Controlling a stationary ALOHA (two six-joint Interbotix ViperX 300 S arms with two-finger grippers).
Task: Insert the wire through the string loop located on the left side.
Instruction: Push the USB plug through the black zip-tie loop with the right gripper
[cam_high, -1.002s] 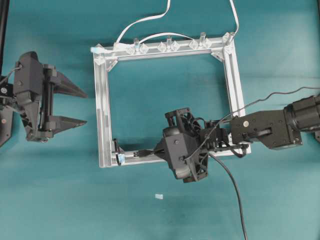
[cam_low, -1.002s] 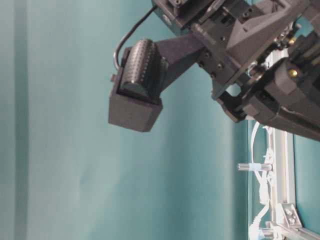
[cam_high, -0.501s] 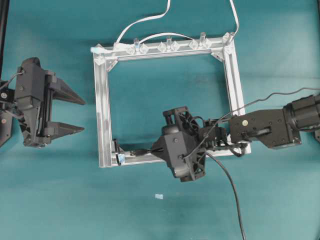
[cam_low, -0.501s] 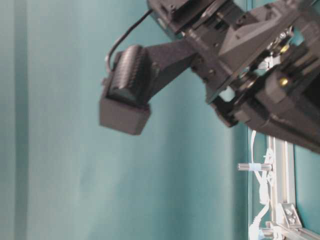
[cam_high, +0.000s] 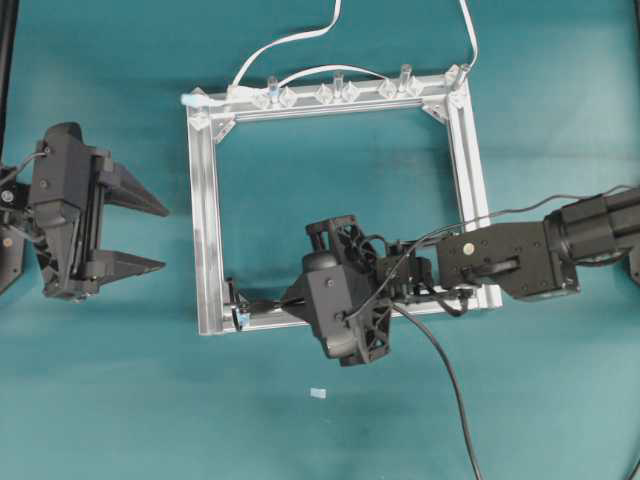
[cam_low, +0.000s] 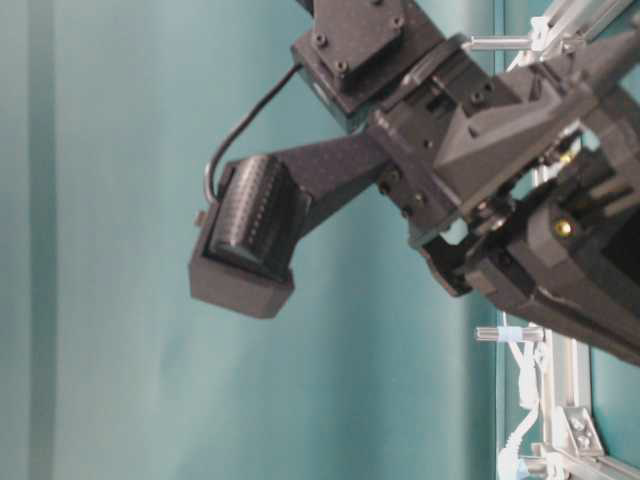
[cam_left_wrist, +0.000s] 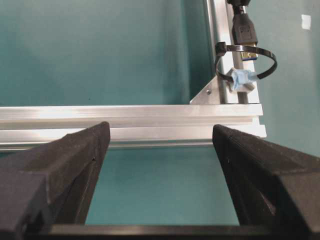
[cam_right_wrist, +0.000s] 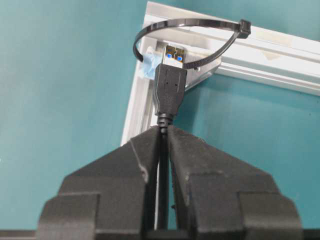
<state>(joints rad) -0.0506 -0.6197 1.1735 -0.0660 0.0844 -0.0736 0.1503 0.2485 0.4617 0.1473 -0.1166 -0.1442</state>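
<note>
My right gripper (cam_right_wrist: 165, 131) is shut on the wire just behind its black USB plug (cam_right_wrist: 170, 82). The plug's metal tip points into the string loop (cam_right_wrist: 190, 21), a thin black ring with a pale-blue tab (cam_right_wrist: 149, 65), at the frame's near-left corner. In the left wrist view the plug (cam_left_wrist: 243, 30) meets the loop (cam_left_wrist: 272, 62) from behind; how far in it is I cannot tell. From overhead the right gripper (cam_high: 290, 303) and plug (cam_high: 265, 305) sit close to the loop (cam_high: 234, 298). My left gripper (cam_high: 163, 237) stands open and empty, left of the frame (cam_high: 205, 200).
The wire (cam_high: 450, 380) trails off toward the front edge. A white cable (cam_high: 290, 40) and clear clips (cam_high: 338, 92) run along the frame's far rail. A small white scrap (cam_high: 318, 393) lies on the teal mat. At table level the right arm (cam_low: 480, 160) fills the view.
The right arm has moved left along the near rail, bringing the plug up to the loop. The left gripper has shifted slightly and stays open.
</note>
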